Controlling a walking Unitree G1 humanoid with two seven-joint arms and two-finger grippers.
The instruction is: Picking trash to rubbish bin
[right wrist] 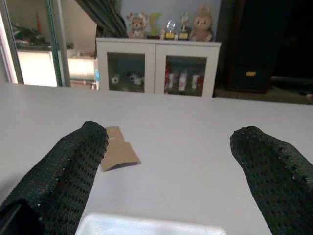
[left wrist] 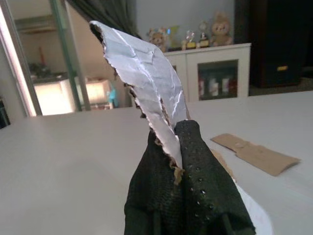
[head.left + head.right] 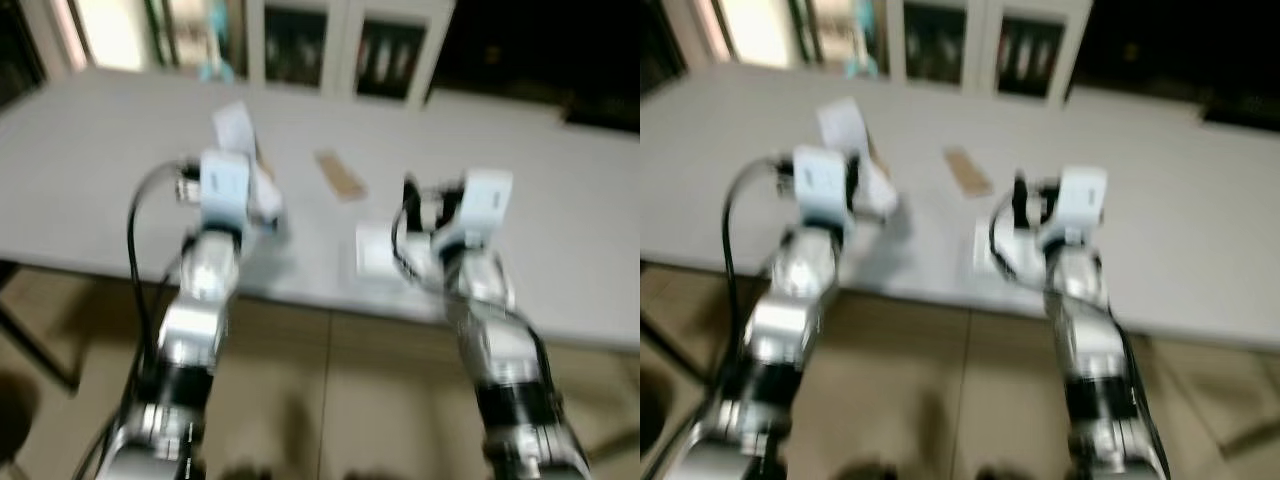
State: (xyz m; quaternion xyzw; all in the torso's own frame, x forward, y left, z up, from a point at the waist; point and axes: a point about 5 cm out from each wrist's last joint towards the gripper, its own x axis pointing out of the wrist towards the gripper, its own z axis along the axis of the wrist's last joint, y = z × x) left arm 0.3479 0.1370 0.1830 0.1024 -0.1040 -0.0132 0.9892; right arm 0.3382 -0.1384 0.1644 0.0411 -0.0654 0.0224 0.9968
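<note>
Grey table [image 3: 90, 180] across a room with tiled floor [image 3: 330, 400], white glass-fronted cabinet [image 1: 156, 66] behind, plush toys [image 1: 198, 22] on top. Left pincer [image 2: 178, 161] clamped on torn cardboard scrap [image 2: 142, 68], raised above table. Right pincer [image 1: 168, 161] spread apart over white piece [image 3: 375, 250]. Brown cardboard strip [image 3: 340, 173] flat between.

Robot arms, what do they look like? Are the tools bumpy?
Both arms are shiny silver with dark rings near the bottom. Each wrist carries a white boxy block, and black cables loop beside it. The left tool and right tool each have two long black fingers covered in tiny dots, so yes, they look bumpy.
</note>
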